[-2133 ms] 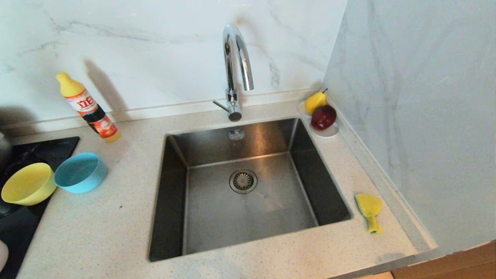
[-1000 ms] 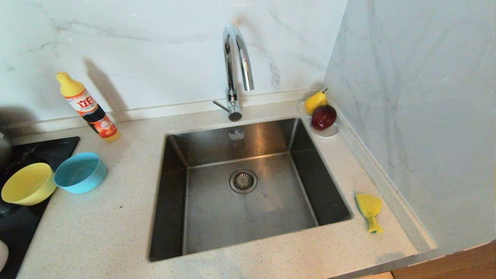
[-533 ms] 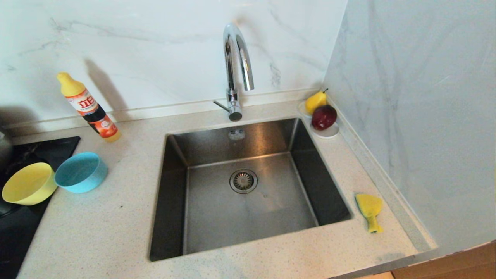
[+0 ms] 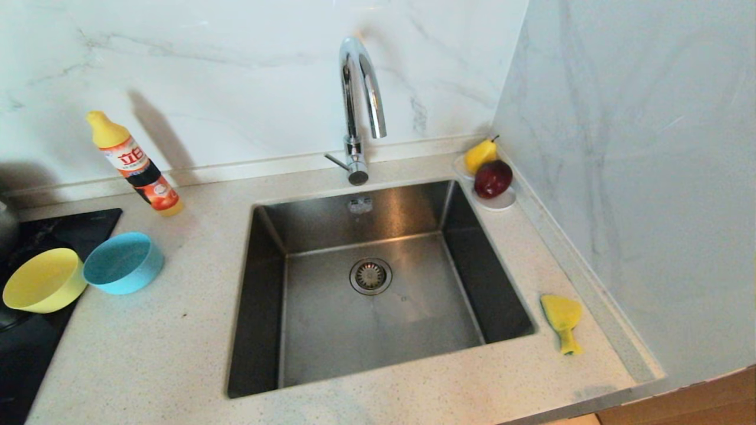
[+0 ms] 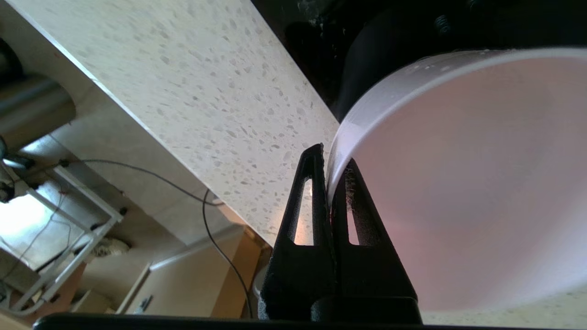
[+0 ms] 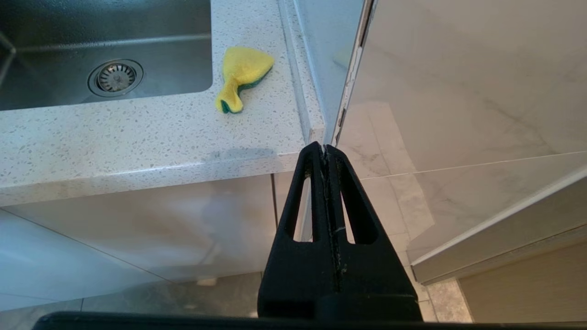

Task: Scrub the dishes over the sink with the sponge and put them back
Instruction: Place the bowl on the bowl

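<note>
Pinching the rim of the pale pink bowl (image 5: 458,183), my left gripper (image 5: 329,158) has its two black fingers clamped on the bowl's thin wall, one finger outside and one inside; only the left wrist view shows this, with the speckled countertop (image 5: 206,91) slanting behind and a dark surface beyond the bowl; neither the pink bowl nor that arm appears in the head view. My right gripper (image 6: 324,147) hangs parked above and just beyond the counter's front edge, off the near right corner, its fingers pressed flat together on nothing; it too is outside the head view.

From the head I see the sink (image 4: 266,283) with its round drain strainer (image 4: 370,275) and the chrome tap (image 4: 360,88) arching over the back rim; the yellow bowl (image 4: 44,280) sits partly on a black hob (image 4: 35,342) at far left, touching or just beside the light blue bowl (image 4: 123,262); a detergent bottle (image 4: 134,164) leans behind them. A yellow pear (image 4: 480,154) and a red apple (image 4: 493,178) rest on a white saucer (image 4: 501,203) in the back right corner.

Lying on the counter right of the sink, near the wall, the sponge (image 4: 562,319) shows its green underside in both the head view and the right wrist view (image 6: 242,75).
</note>
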### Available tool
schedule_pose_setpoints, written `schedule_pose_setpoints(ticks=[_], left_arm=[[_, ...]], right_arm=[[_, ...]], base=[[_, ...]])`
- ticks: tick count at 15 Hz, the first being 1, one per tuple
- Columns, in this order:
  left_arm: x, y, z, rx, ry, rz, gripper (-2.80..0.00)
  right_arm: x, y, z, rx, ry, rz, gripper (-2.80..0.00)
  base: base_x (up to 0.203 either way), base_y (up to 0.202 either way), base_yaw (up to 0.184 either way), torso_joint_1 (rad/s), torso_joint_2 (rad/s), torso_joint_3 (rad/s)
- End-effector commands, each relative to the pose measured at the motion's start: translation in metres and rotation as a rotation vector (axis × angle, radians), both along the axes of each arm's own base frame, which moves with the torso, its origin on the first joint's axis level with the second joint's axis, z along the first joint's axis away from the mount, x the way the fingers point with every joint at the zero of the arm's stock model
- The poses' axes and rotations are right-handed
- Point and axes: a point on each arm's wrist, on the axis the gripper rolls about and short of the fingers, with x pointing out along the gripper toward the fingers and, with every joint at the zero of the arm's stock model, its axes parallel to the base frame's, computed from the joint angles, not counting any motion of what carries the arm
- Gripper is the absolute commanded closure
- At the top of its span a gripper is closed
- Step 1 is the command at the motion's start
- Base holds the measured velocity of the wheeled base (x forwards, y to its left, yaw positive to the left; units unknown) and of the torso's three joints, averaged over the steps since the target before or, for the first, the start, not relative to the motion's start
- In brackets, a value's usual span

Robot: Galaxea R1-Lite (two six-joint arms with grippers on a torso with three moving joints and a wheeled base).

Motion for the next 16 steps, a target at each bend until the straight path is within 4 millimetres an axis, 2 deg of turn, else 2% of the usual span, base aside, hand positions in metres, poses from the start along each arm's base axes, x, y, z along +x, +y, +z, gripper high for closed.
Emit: schedule_pose_setpoints(ticks=[1,5,11,14,16], left_arm=[[-0.001,-0.001,0.020,0.051,-0.023,0.005,0.00],[-0.003,-0.007,0.054,0.065,-0.042,-0.005,0.00],[-0.007,-0.026,0.095,0.023,-0.161,-0.045,0.00],[-0.006,-0.034,0.107,0.014,-0.254,-0.077,0.00],[0.005,-0.038,0.107,-0.003,-0.274,-0.104,0.00]], right_arm=[[0.000,0.000,0.000,0.000,-0.001,0.001,0.00],[0.000,0.000,0.000,0.000,-0.001,0.001,0.00],[0.000,0.000,0.000,0.000,-0.001,0.001,0.00],[0.000,0.000,0.000,0.000,-0.001,0.001,0.00],[0.000,0.000,0.000,0.000,0.000,0.001,0.00]], base=[[0.000,0.000,0.000,0.000,0.00,0.000],[0.000,0.000,0.000,0.000,0.00,0.000],[0.000,0.000,0.000,0.000,0.00,0.000],[0.000,0.000,0.000,0.000,0.00,0.000],[0.000,0.000,0.000,0.000,0.00,0.000]])
